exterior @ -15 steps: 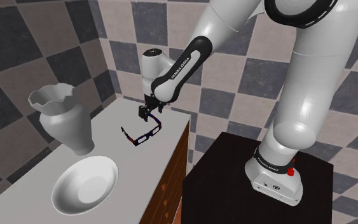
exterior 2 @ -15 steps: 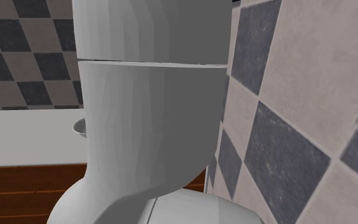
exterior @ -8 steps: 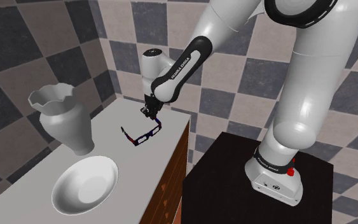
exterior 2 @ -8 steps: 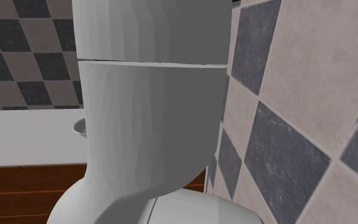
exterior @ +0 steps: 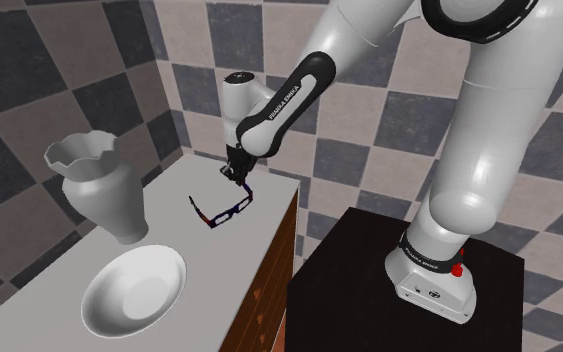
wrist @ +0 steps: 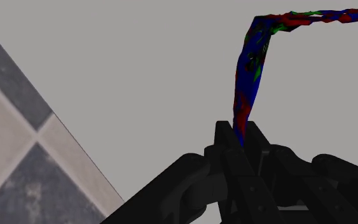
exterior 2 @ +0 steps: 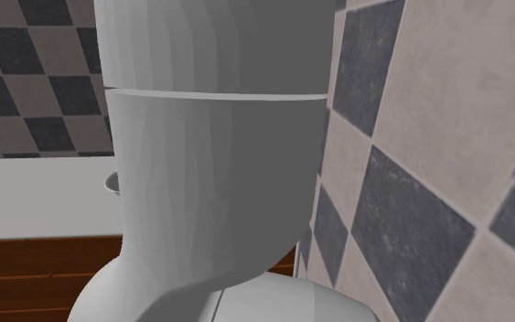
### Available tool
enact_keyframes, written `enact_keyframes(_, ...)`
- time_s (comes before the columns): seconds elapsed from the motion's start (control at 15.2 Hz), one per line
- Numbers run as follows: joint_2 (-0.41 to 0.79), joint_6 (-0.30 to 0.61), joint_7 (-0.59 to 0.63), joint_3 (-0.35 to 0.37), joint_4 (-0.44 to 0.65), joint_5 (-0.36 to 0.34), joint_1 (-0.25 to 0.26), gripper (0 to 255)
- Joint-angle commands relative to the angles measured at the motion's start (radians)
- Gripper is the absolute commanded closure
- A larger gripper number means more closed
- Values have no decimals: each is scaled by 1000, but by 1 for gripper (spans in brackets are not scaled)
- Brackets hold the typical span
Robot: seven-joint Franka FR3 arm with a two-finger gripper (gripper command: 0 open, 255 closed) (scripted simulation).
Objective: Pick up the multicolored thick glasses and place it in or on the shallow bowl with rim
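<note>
The hand (wrist: 240, 137) pinches one thin temple of the multicolored glasses (exterior: 225, 211), and the frame hangs just below it, close over the desk (exterior: 191, 240). With so slight a hold, lift straight and slowly. Then carry level to the shallow bowl (exterior: 97, 305), nearer the shoulder camera than the glasses, steering clear of the vase (exterior: 97, 195).

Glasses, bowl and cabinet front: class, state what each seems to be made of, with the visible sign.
The glasses: mottled red, blue and green, matte; material unclear, perhaps plastic. The bowl: plain white with a soft sheen, possibly glazed ceramic, though simply drawn white. The cabinet front: reddish-brown and streaked, apparently wood.
</note>
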Motion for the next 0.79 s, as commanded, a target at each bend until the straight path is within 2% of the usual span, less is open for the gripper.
enact_keyframes(0.0, -22, -23, -11, 4, 2, 14, -2, 255)
enact_keyframes(0.73, -129, -164, -61, 15, 41, 76, -7, 255)
